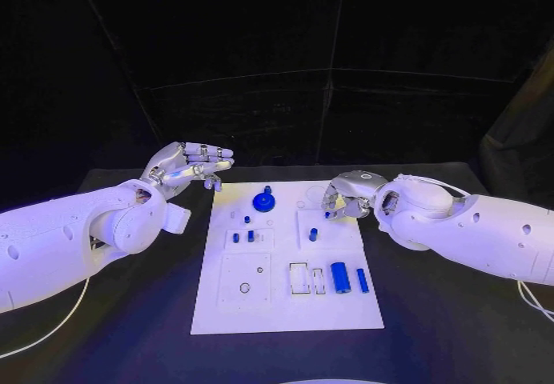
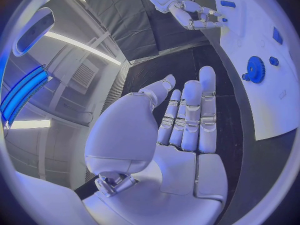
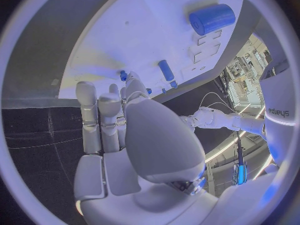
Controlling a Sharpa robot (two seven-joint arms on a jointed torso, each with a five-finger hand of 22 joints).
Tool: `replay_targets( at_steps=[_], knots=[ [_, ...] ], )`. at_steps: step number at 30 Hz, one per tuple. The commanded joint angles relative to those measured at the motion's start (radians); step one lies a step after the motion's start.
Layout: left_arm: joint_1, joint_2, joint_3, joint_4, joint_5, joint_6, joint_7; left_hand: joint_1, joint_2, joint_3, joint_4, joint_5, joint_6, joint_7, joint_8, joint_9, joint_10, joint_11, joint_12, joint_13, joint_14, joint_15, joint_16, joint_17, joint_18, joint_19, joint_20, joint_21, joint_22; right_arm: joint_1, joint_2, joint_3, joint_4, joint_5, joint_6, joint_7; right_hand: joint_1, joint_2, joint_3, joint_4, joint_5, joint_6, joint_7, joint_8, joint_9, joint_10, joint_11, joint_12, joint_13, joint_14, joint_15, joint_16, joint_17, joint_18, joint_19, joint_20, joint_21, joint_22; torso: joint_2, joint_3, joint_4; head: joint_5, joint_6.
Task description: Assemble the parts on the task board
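The white task board (image 1: 289, 308) lies in the middle of the table. A blue gear (image 1: 264, 200) stands near its far edge, also in the left wrist view (image 2: 254, 68). A thick blue cylinder (image 1: 341, 276) and a thin blue rod (image 1: 361, 280) lie at the right. Small blue pegs (image 1: 235, 237) sit mid-board. My left hand (image 1: 185, 168) hovers empty off the board's far left corner, its fingers (image 2: 190, 115) straight. My right hand (image 1: 347, 196) hangs over the far right of the board, empty and part open above a small blue peg (image 3: 123, 75).
Empty rectangular slots (image 1: 307, 278) lie beside the cylinder. A square plate with a hole (image 1: 245, 280) takes up the board's near left. Black table surrounds the board, and a white cable (image 1: 46, 336) runs along the near left.
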Motion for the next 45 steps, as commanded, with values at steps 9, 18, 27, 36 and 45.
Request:
replay_targets(
  at_steps=[9,18,27,36,45],
  knots=[
    [0.001,-0.004,0.001,0.01,0.068,-0.001,0.036,-0.011,0.005,-0.009,0.0,0.001,0.001,0.004,0.006,-0.002,0.004,-0.004,0.007,0.001,-0.01,-0.001,-0.005,-0.004,0.014,-0.006,-0.001,-0.008,-0.003,-0.011,0.017,0.0,-0.016,-0.037,0.036,-0.007,0.049,0.013,0.081,-0.008,-0.051,0.02,0.006,-0.015,0.001,0.032,0.0,-0.032,-0.054,0.012,-0.002,0.027,0.03,-0.009,0.03,0.0,0.04,0.05,0.001,0.0,0.0004,-0.001,-0.007],
    [0.001,-0.005,0.001,0.008,0.069,-0.002,0.031,-0.01,0.007,-0.009,-0.001,0.001,-0.001,0.005,0.005,-0.002,0.003,-0.004,0.009,0.001,-0.012,-0.001,-0.006,-0.007,0.014,-0.007,-0.001,-0.01,-0.005,-0.015,0.025,0.0,-0.02,-0.037,0.054,-0.007,0.052,0.003,0.135,-0.008,-0.054,0.04,0.002,-0.014,0.002,0.062,-0.004,-0.043,-0.075,0.025,-0.006,0.072,0.078,-0.022,0.069,-0.003,0.092,0.123,0.0,0.0002,-0.0004,-0.002,-0.012],
    [0.001,-0.007,0.001,0.007,0.07,-0.004,0.028,-0.009,0.007,-0.01,-0.002,0.001,-0.002,0.006,0.005,-0.003,0.002,-0.003,0.009,0.001,-0.013,-0.001,-0.006,-0.008,0.014,-0.008,-0.001,-0.011,-0.006,-0.018,0.029,0.0,-0.02,-0.038,0.064,-0.014,0.048,-0.009,0.199,-0.015,-0.057,0.069,-0.005,-0.011,0.003,0.097,-0.012,-0.051,-0.077,0.04,-0.011,0.129,0.135,-0.035,0.11,-0.007,0.149,0.202,0.0,0.0001,-0.0005,-0.003,-0.014],
    [0.001,-0.008,0.001,0.005,0.07,-0.007,0.028,-0.007,0.008,-0.01,-0.003,0.001,-0.003,0.006,0.004,-0.003,0.0,-0.003,0.01,0.0,-0.014,-0.001,-0.007,-0.009,0.014,-0.008,0.0,-0.013,-0.007,-0.02,0.028,0.0,-0.012,-0.064,0.009,-0.039,0.03,-0.027,0.321,-0.041,-0.084,0.09,-0.008,-0.015,0.002,0.124,-0.014,-0.071,-0.076,0.04,-0.015,0.147,0.141,-0.047,0.141,-0.012,0.201,0.272,0.0,0.0007,-0.001,-0.007,-0.016],
    [0.001,-0.009,0.001,-0.003,0.07,-0.014,0.029,-0.006,0.008,-0.011,-0.004,0.001,-0.005,0.007,0.004,-0.003,-0.004,-0.002,0.011,0.0,-0.016,0.0,-0.007,-0.011,0.013,-0.008,0.0,-0.015,-0.008,-0.02,0.003,0.001,0.026,-0.055,-0.073,-0.038,-0.082,-0.103,0.53,-0.1,-0.08,0.096,-0.006,-0.019,0.002,0.14,-0.013,-0.098,-0.075,0.035,-0.012,0.161,0.133,-0.049,0.136,-0.008,0.222,0.296,-0.001,0.0007,-0.0006,-0.007,-0.015]
  ],
)
